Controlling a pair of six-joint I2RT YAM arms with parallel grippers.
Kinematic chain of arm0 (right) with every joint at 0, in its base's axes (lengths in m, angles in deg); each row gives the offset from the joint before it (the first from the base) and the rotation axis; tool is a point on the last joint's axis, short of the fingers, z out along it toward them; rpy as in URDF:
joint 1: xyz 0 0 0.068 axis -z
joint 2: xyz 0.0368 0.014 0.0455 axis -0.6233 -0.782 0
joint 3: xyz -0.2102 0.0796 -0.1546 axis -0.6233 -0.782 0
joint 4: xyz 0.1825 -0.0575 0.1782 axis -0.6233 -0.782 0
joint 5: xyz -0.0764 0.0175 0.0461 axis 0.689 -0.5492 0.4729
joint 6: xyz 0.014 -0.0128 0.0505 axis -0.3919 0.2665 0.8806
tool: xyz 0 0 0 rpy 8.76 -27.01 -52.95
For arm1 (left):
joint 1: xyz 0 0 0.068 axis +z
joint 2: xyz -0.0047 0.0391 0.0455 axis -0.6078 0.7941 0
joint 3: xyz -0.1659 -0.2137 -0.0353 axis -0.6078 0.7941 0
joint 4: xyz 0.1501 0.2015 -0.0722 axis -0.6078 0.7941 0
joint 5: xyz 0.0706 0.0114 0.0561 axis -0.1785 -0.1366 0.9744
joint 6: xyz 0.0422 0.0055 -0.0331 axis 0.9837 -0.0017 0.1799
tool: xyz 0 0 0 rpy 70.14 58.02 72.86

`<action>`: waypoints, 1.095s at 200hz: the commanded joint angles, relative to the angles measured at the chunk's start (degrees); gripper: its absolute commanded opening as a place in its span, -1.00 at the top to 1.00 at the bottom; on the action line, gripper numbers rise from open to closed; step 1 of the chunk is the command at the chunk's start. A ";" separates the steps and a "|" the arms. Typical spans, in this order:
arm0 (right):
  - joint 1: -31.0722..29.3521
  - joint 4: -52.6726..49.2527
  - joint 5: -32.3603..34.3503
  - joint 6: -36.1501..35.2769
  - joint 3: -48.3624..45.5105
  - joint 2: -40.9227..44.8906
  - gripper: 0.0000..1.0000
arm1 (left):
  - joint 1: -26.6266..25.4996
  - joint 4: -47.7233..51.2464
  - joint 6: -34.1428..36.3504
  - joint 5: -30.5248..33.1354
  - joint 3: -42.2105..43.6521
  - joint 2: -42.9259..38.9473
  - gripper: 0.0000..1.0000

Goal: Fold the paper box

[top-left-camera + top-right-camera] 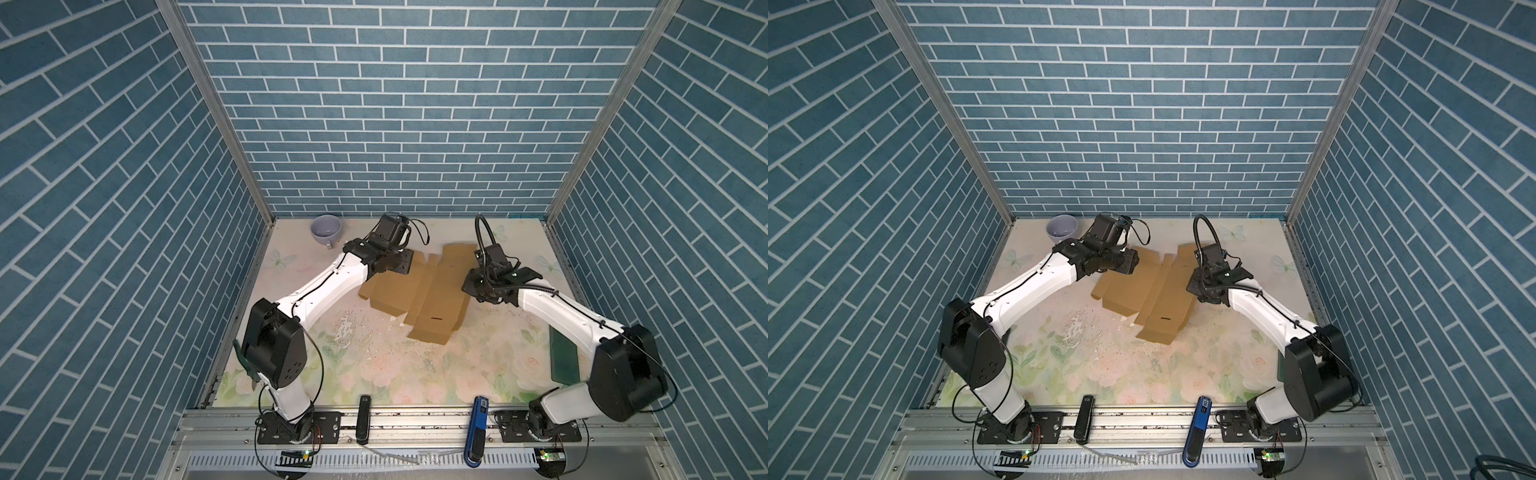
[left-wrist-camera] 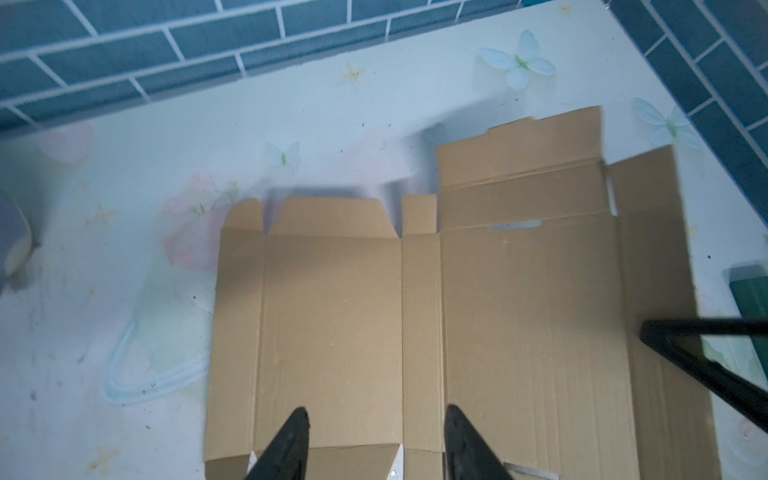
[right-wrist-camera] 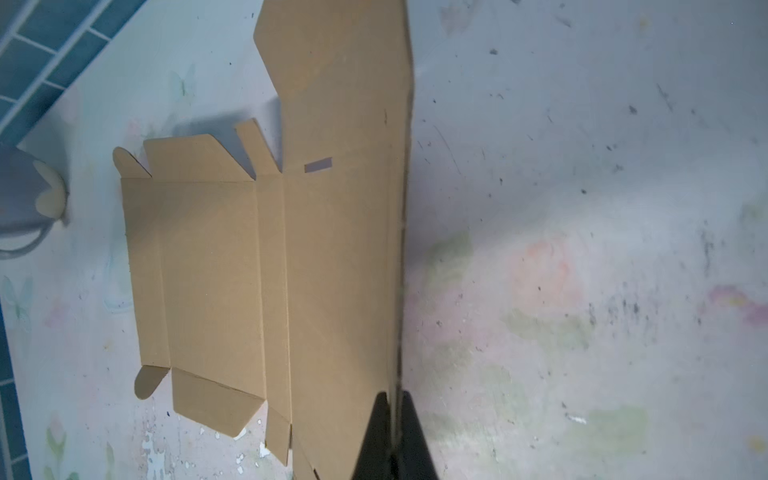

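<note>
**While the right gripper clamps an edge, the box lies open at the far side of the desk**

As we look down in both top views, the box (image 1: 432, 291) (image 1: 1163, 291) is spread out as a flat blank, creases and flaps all showing. It sits toward the far edge of the desk (image 1: 374, 365), a little right of the middle, and one long end reaches out toward the desk's centre.

Over to the right gripper (image 3: 392, 401): it's clenched hard on the box's right edge. In the right wrist view the cardboard runs edge-on straight between the two fingers, and the strip along that edge is tipped up off the desk.

Now the left gripper (image 2: 377, 411): it's released, fingers spread wide over the box's left panels on the far side, nothing between them. Whether the tips touch the cardboard, I can't tell.

Elsewhere, a mug (image 1: 327, 231) stands in the far left corner, well apart from the box, and a green block (image 1: 563, 357) lies along the right edge.
</note>
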 commanded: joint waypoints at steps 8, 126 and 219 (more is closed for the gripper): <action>2.38 -11.95 -6.54 -18.80 11.38 -7.64 0.99 | 1.13 2.45 9.13 0.00 -1.66 -2.26 -0.18; 2.99 -17.34 -6.69 -43.16 22.70 -18.25 1.00 | 6.35 10.53 20.75 -14.71 -22.76 15.66 -0.16; 2.97 -12.98 -13.16 -48.94 18.67 -12.66 1.00 | 8.53 16.48 23.72 -26.33 -42.13 33.47 -0.13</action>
